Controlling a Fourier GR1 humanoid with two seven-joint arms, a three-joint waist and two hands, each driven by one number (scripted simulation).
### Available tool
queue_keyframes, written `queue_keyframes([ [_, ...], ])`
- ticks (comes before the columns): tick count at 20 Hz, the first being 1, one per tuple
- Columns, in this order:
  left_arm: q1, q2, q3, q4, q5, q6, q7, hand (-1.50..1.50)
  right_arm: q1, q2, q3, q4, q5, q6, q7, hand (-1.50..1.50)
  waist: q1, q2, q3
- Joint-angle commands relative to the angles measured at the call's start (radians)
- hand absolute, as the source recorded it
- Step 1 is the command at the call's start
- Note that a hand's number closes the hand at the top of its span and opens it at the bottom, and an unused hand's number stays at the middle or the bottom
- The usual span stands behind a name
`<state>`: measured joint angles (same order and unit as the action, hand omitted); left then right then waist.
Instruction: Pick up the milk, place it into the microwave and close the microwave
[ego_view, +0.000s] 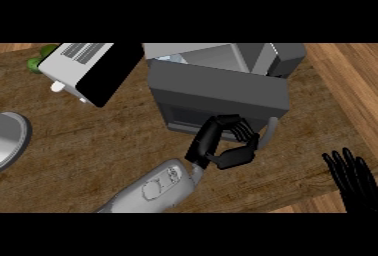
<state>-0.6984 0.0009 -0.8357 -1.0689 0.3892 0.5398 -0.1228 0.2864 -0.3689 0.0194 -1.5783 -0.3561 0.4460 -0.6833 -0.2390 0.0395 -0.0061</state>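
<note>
Left hand (225, 145), fingers curled and holding nothing, at the microwave (218, 90) door's front edge; right hand (353, 172) open at the counter's (88, 150) right edge.

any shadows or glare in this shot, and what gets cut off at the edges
Head view: lighting is flat, with no glare on the microwave door and only faint shading by the left hand. The toaster, the green item and the grey plate are cropped; the right hand shows only fingers at lower right.
</note>
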Motion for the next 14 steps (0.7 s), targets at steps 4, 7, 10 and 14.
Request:
queue_keyframes([
  [4,-0.093,-0.001,0.094,0.078,0.128,0.050,-0.086,1.50,0.010,-0.039,0.020,-0.076,-0.053,0.070,0.023,-1.50,-0.053,0.022,-0.002],
  [7,-0.140,-0.001,0.129,0.122,0.174,0.029,-0.113,1.50,-0.001,-0.051,0.024,-0.107,-0.084,0.077,0.048,-1.50,-0.050,0.027,-0.001],
  [10,-0.179,-0.001,0.145,0.166,0.203,0.040,-0.126,1.50,0.018,-0.057,0.026,-0.130,-0.106,0.076,0.064,-1.50,-0.086,0.032,0.001],
  [14,-0.235,-0.001,0.175,0.224,0.239,0.022,-0.148,1.50,0.012,-0.071,0.025,-0.158,-0.126,0.079,0.085,-1.50,-0.105,0.042,0.002],
])
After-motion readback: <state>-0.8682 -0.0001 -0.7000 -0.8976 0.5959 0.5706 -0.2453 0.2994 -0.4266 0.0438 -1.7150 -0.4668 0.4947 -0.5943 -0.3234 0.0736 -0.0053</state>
